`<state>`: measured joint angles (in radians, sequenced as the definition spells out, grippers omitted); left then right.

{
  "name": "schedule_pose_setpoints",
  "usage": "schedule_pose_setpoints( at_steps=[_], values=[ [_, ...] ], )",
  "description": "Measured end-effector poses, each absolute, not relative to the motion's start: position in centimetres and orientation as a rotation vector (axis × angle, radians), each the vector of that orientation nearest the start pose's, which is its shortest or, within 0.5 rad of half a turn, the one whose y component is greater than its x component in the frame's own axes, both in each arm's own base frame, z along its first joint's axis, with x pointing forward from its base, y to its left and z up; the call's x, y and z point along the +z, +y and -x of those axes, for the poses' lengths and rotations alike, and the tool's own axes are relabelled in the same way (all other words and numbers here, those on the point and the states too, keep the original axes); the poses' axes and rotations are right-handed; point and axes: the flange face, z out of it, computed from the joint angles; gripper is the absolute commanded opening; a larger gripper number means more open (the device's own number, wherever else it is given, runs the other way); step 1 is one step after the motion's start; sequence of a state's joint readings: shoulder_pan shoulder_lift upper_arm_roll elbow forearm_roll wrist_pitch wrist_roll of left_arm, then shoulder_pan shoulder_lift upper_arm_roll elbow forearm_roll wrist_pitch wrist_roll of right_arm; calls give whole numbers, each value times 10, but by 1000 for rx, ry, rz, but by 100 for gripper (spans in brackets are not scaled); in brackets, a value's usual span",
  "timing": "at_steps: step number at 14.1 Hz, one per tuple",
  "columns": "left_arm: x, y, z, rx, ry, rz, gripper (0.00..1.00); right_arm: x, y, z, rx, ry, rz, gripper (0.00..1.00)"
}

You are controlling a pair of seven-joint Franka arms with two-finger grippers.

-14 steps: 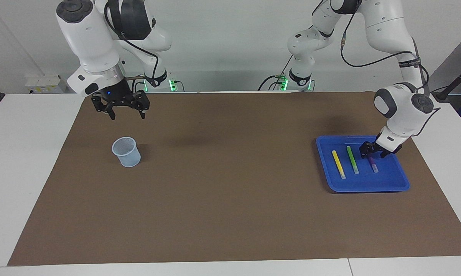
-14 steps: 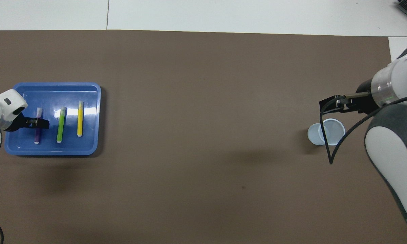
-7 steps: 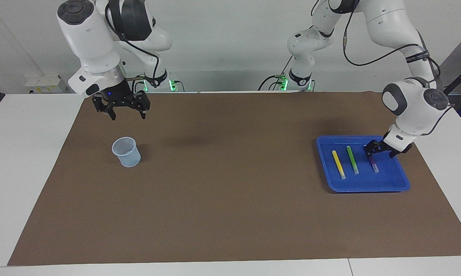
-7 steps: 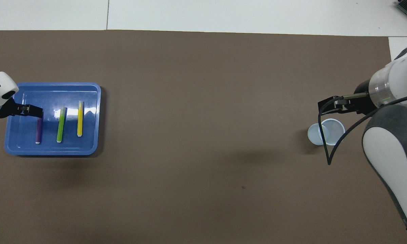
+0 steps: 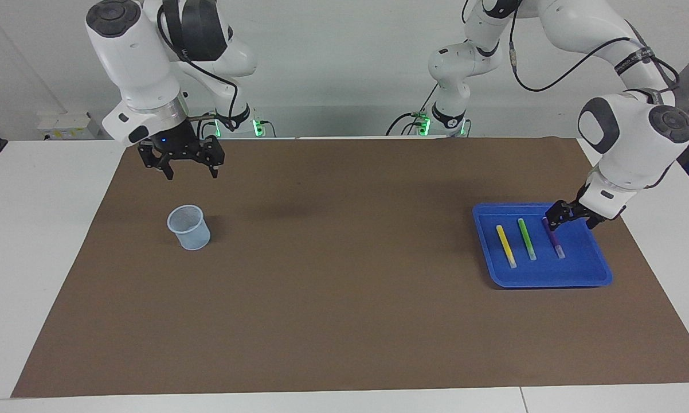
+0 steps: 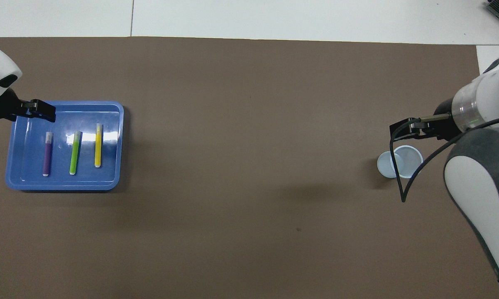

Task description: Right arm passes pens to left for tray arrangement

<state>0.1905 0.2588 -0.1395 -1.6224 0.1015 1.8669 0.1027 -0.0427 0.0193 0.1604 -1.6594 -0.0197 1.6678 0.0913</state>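
The blue tray [image 5: 580,261] [image 6: 27,160] lies toward the left arm's end of the table. Three pens rest in it side by side: yellow [image 5: 505,245] [image 6: 97,145], green [image 5: 527,239] [image 6: 74,153] and purple [image 5: 554,237] [image 6: 47,154]. My left gripper [image 5: 562,217] [image 6: 42,111] hangs open over the tray, above the purple pen and apart from it, holding nothing. Toward the right arm's end, my right gripper [image 5: 191,170] [image 6: 403,128] waits open and empty in the air above the mat beside the cup.
A pale blue translucent cup [image 5: 190,228] [image 6: 399,161] stands upright on the brown mat [image 5: 344,275] toward the right arm's end. White tabletop borders the mat on three sides.
My left gripper has lifted away from the purple pen, which stays lying in the tray. The right arm has hardly moved.
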Motion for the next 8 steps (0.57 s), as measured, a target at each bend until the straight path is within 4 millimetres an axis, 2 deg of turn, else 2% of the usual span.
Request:
schedule_pose_setpoints(
  at_steps=[4, 8],
  values=[
    [517, 12, -632, 96, 169, 3074, 100, 580, 64, -562, 14, -46, 3159, 100],
    [540, 4, -628, 129, 181, 3073, 100, 580, 62, -563, 14, -39, 3159, 100]
  ],
)
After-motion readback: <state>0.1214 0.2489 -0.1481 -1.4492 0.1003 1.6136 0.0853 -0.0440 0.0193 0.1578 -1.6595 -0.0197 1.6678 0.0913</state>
